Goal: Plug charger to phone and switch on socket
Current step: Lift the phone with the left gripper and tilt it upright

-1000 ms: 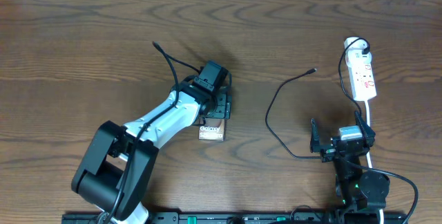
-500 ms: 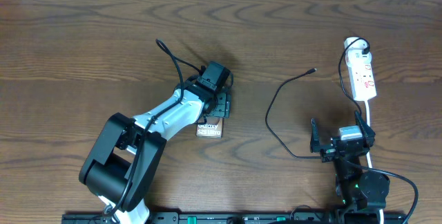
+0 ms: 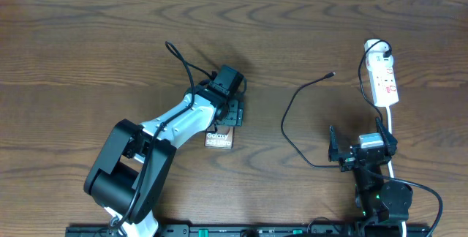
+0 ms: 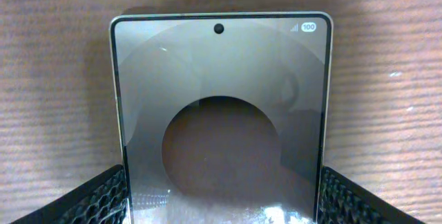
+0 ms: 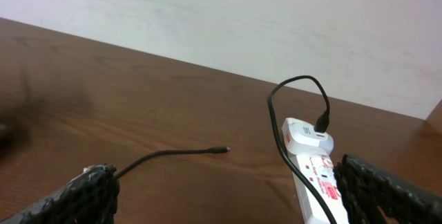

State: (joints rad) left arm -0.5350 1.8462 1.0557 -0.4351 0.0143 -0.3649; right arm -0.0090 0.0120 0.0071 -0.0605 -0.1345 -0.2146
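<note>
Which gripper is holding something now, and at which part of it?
The left gripper holds the phone by its two long edges; the right gripper holds nothing.

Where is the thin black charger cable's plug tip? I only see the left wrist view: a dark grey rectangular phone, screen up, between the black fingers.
Observer: The thin black charger cable lies on the wooden table to the right of the dark grey rectangular phone. Its tip is loose and apart from the phone.
Operator: Is its other end plugged in?
Observer: Yes, its black plug sits in the far end of the narrow white power strip, on the table's right side.
Operator: Does the right gripper hold anything?
Observer: No, the right gripper is open and empty.
</note>
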